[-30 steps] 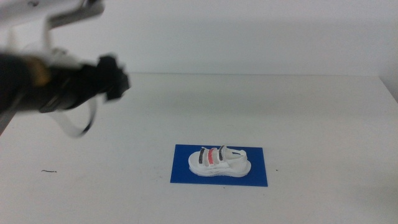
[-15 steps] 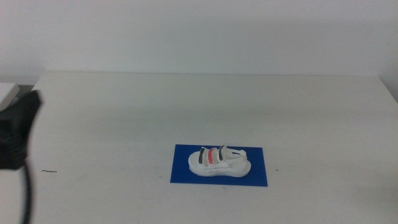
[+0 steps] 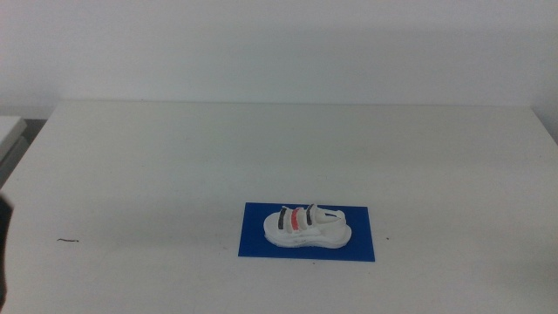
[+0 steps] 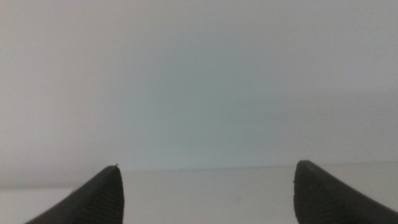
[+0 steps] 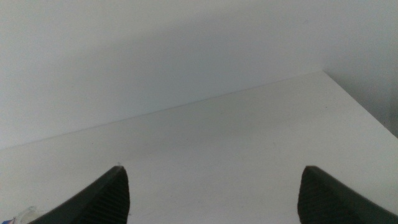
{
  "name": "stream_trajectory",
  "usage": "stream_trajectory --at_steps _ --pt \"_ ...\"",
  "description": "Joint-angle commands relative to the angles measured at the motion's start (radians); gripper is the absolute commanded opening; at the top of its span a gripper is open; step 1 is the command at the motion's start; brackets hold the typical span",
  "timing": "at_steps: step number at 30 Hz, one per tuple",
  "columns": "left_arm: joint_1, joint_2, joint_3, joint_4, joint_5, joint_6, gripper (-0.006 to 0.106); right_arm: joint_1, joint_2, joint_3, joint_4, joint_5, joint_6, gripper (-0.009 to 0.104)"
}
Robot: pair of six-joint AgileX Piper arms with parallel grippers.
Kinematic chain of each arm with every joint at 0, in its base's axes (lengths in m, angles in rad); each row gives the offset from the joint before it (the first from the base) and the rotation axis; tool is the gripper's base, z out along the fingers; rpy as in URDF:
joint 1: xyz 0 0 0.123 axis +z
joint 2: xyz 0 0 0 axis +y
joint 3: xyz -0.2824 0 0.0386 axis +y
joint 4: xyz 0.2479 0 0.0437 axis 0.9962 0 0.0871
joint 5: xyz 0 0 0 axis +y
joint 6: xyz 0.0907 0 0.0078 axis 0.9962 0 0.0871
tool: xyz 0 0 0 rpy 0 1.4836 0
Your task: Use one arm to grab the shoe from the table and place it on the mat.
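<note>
The white shoe (image 3: 307, 227), with two dark straps and one red strap, lies on its sole on the blue mat (image 3: 363, 247) at the front middle of the white table (image 3: 261, 148). No gripper is near it. Only a dark sliver of the left arm (image 3: 4, 249) shows at the middle view's left edge. In the left wrist view my left gripper (image 4: 205, 183) is open and empty, facing a blank wall. In the right wrist view my right gripper (image 5: 211, 186) is open and empty over bare tabletop (image 5: 236, 143). The right arm is out of the middle view.
A small dark mark (image 3: 68, 240) lies on the table at the front left. The table's far edge meets a plain white wall. The table's right corner (image 5: 323, 72) shows in the right wrist view.
The left arm has drawn back from above the table's far left toward the near left edge and is almost out of view. The shoe and mat have not moved.
</note>
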Motion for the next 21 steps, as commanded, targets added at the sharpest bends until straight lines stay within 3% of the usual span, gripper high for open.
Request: stream_trajectory --at_steps 1,7,21 --pt "0.039 -0.082 0.059 -0.048 -0.019 0.000 0.094 0.002 -0.005 0.002 -0.007 -0.008 -0.004 0.079" --pt "0.109 -0.161 0.125 -0.054 0.090 0.004 0.094 0.002 -0.005 0.002 -0.007 -0.008 -0.004 0.079" --pt "0.113 -0.161 0.160 -0.062 0.097 0.004 0.094 0.002 -0.005 0.002 -0.007 -0.008 -0.004 0.079"
